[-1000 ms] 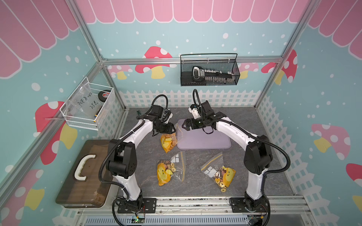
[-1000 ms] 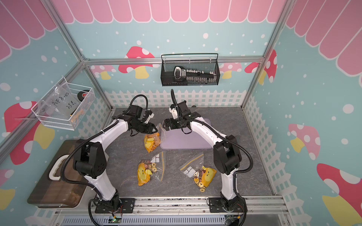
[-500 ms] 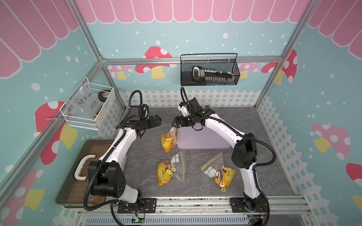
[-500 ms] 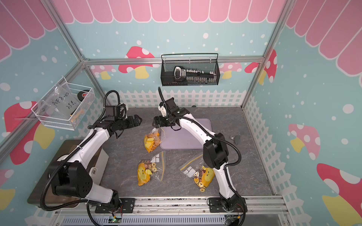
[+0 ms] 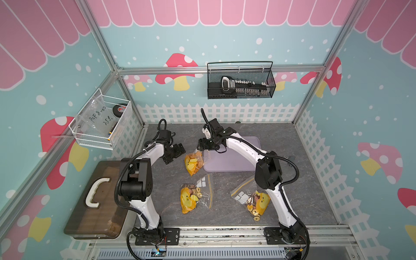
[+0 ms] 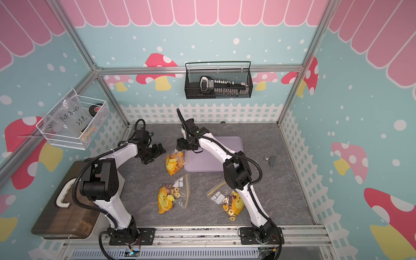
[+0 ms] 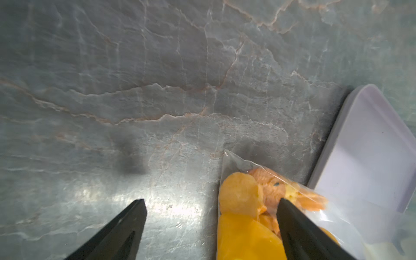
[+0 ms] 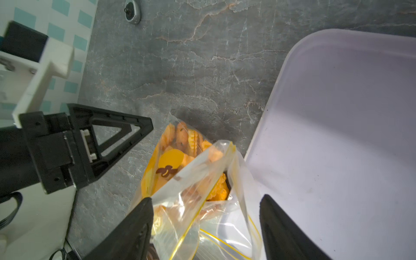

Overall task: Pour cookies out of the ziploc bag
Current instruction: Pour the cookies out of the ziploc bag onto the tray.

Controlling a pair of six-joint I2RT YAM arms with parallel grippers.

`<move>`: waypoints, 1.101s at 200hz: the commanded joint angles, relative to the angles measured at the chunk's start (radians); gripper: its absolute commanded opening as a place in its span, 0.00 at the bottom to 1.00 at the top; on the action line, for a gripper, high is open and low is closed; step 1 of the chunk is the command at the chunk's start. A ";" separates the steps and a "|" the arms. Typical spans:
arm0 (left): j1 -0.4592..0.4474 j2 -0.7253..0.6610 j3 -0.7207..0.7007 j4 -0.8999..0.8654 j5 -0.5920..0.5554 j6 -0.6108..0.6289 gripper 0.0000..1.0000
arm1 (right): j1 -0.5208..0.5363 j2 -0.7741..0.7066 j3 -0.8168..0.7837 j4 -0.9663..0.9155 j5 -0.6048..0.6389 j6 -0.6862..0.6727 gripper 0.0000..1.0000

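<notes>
From my station, the ziploc bag lay on the grey table, pressed against the 9 o'clock edge of the lavender tray, with part of its clear film lapping over that rim. The cookies sat inside it: orange-golden ridged pieces, bunched together with a yellow cut-out among them.

The right gripper hung at the bag's 12 o'clock, angled down over it. In the right wrist view its jaws stood apart, with the bag's loose film and yellow zip line between them. I could not tell whether either finger touched the plastic, and I saw no pinch on it.

The left gripper sat at the bag's 9 o'clock, just beside it and low over the table. In the left wrist view its jaws were spread wide, with bare table and the bag's edge between them. One corner of the bag passed behind one finger. It held nothing.

A second bag lay at the first bag's 6 o'clock. A third bag lay at the tray's 6 o'clock, beside the right arm. Both were well apart from the grippers.
</notes>
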 commanded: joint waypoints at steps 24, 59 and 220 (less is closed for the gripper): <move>0.021 0.001 0.031 -0.043 0.002 -0.028 0.91 | 0.006 0.074 0.106 -0.003 -0.020 0.063 0.66; 0.036 -0.036 -0.002 -0.019 0.010 -0.030 0.90 | 0.015 0.064 0.114 -0.031 0.025 0.054 0.65; 0.040 -0.095 -0.076 0.088 0.083 -0.032 0.96 | 0.051 -0.183 -0.220 0.148 -0.001 0.160 0.86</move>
